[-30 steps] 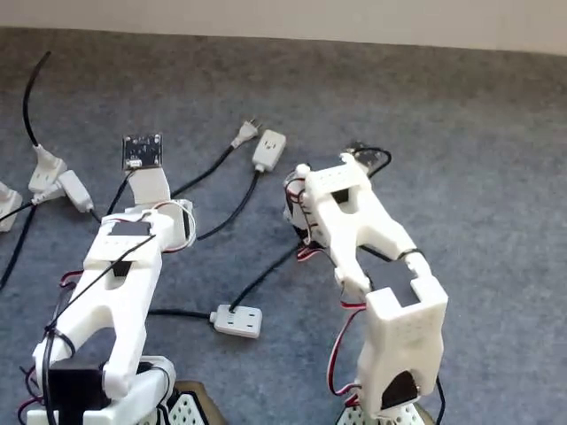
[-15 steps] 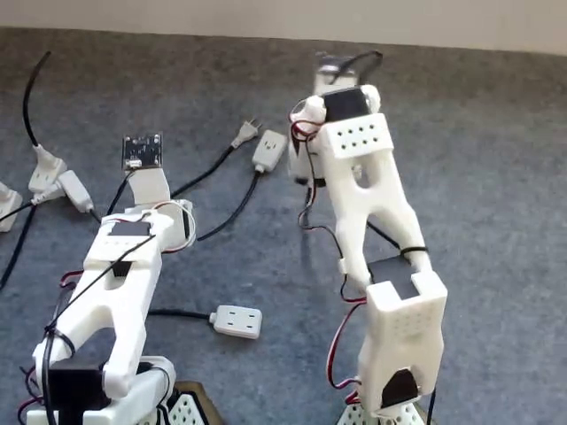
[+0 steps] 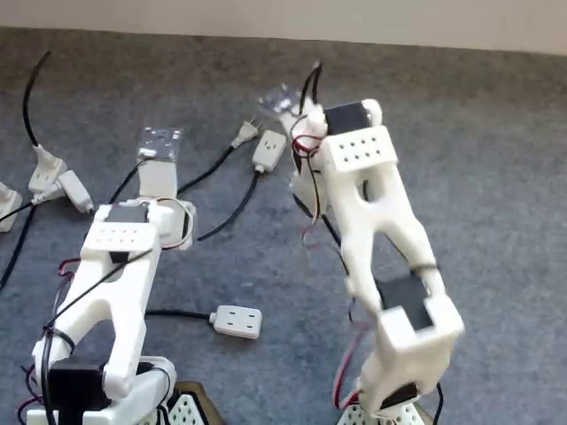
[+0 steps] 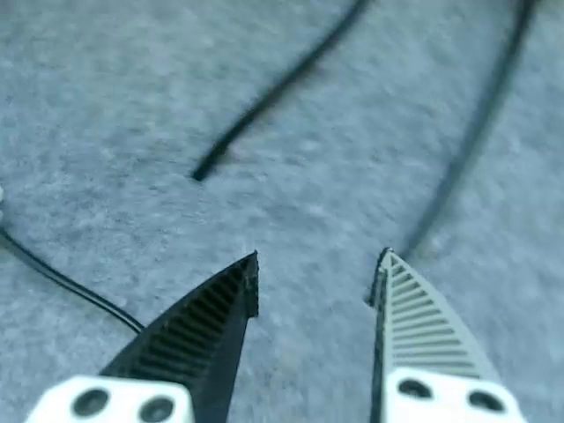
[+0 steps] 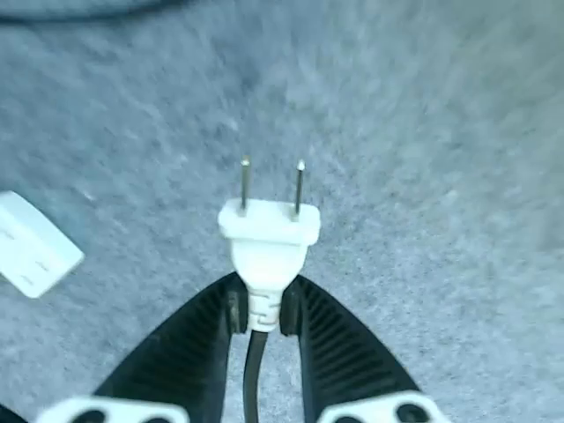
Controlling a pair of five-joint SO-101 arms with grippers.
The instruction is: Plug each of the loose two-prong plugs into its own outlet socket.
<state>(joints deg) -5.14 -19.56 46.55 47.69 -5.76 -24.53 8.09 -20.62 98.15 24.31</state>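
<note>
right fingers (image 5: 194,344) pinch the plug (image 5: 267,231) at its neck, cord (image 5: 254,381) mostly hidden; left fingers (image 4: 203,326) gape empty over carpet (image 4: 308,203)

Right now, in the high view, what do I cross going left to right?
white plug cluster → left arm → loose plug → socket → right arm
</note>
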